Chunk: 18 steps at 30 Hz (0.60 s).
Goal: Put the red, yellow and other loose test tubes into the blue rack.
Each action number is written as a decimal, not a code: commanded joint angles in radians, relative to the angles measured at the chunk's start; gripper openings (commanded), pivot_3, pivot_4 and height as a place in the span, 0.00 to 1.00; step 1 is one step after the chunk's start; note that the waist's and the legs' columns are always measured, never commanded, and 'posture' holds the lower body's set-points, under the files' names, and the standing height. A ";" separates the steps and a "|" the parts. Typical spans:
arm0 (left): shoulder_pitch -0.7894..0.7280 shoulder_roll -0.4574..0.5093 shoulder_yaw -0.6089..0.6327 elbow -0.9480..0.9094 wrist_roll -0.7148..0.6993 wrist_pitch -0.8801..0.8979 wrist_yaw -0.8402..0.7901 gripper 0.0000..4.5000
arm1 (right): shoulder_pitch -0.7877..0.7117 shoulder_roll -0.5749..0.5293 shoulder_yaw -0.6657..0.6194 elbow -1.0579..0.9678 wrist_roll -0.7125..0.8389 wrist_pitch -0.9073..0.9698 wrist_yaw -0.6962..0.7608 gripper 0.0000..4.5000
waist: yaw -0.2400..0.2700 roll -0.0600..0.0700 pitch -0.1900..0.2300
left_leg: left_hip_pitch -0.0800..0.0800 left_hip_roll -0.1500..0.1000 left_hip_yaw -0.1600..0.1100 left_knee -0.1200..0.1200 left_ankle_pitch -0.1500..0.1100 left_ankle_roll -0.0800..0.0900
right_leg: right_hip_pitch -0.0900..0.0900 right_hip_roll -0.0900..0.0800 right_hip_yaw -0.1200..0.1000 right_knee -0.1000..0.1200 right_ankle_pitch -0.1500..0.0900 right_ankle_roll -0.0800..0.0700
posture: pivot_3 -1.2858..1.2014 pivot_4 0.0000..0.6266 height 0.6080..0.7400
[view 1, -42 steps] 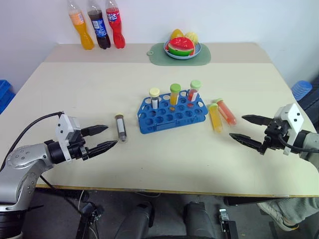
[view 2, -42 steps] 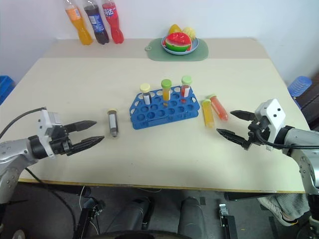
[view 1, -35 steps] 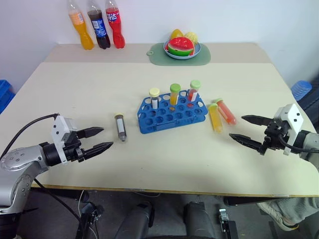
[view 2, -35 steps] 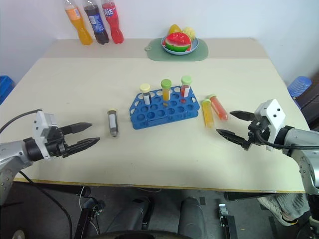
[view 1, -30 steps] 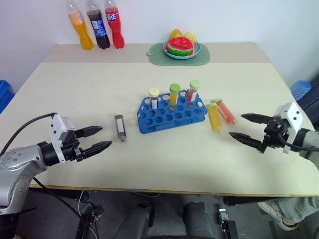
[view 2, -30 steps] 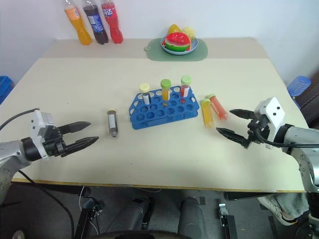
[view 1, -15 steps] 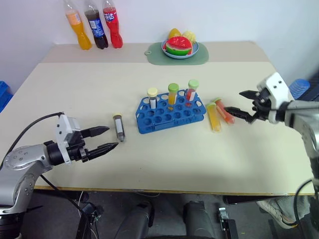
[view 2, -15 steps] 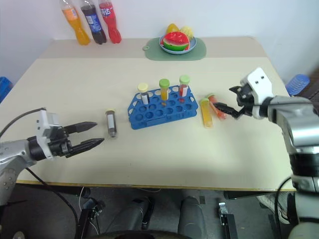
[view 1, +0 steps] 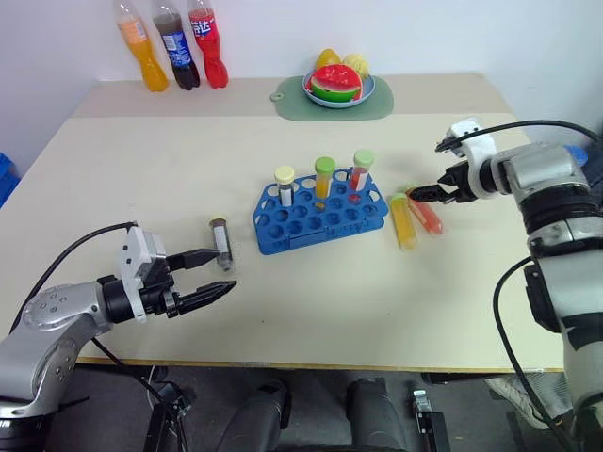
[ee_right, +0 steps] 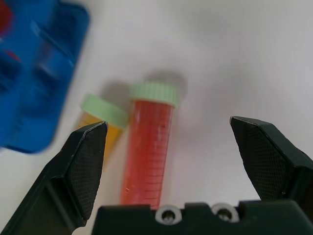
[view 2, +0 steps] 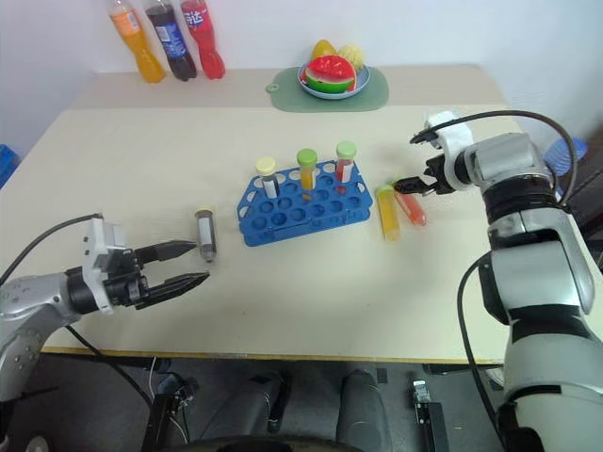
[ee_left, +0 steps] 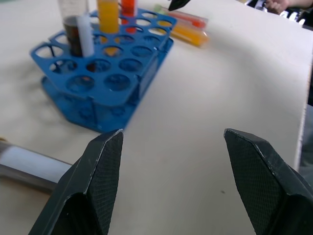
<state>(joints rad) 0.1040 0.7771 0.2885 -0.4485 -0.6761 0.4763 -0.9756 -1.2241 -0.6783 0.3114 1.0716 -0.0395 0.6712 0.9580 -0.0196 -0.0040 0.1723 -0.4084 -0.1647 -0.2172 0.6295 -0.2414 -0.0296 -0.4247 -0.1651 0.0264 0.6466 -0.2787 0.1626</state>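
In my right wrist view the rack (ee_right: 34,73) is a blur cut off at the picture's edge, the near end of the red tube (ee_right: 146,152) is hidden behind my own wrist, and the yellow tube (ee_right: 100,125) is partly covered by one finger (ee_right: 78,171). In my left wrist view the grey tube (ee_left: 29,166) runs off the edge and under a finger (ee_left: 95,181), and the other gripper's tip (ee_left: 177,4) is clipped at the frame edge. From my head, the bottles' (view 1: 172,47) tops are cut off and their labels are too small to read.
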 commanded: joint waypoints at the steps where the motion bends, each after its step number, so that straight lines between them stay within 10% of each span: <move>1: 0.025 0.000 0.056 -0.049 -0.029 0.004 0.020 0.75 | -0.037 0.015 0.003 0.081 -0.057 -0.082 0.006 0.99 | 0.000 0.000 0.000 | 0.000 0.000 0.000 0.000 0.000 0.000 | 0.000 0.000 0.000 0.000 0.000 0.000 | 0.52 0.24 1.00; 7: 0.068 -0.004 0.081 -0.086 -0.042 0.013 0.041 0.76 | -0.028 0.059 0.005 0.152 -0.121 -0.174 0.008 0.81 | -0.004 0.000 -0.001 | 0.001 0.001 0.001 0.001 0.001 -0.001 | 0.000 0.001 0.001 0.001 0.001 -0.002 | 0.52 0.24 1.00; 13: 0.066 -0.006 0.071 -0.091 -0.051 0.016 0.054 0.76 | -0.029 0.064 -0.014 0.162 -0.147 -0.197 0.008 0.18 | -0.003 -0.001 -0.001 | 0.001 0.005 0.001 0.001 0.001 -0.002 | 0.000 0.006 0.002 0.001 0.004 -0.004 | 0.52 0.24 1.00; 18: 0.036 -0.009 0.048 -0.069 -0.039 0.003 0.054 0.76 | -0.033 -0.007 -0.019 0.129 -0.173 -0.265 0.038 0.17 | 0.005 0.000 -0.001 | 0.001 0.006 0.001 0.001 0.002 -0.003 | 0.000 0.007 0.002 0.001 0.005 -0.005 | 0.52 0.24 1.00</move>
<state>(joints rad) 0.1494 0.7729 0.3318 -0.5117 -0.7100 0.4934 -0.9208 -1.2414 -0.6409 0.3034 1.2210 -0.1957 0.4340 0.9943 -0.0144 -0.0035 0.1718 -0.4073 -0.1592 -0.2162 0.6304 -0.2395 -0.0330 -0.4248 -0.1583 0.0284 0.6476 -0.2741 0.1578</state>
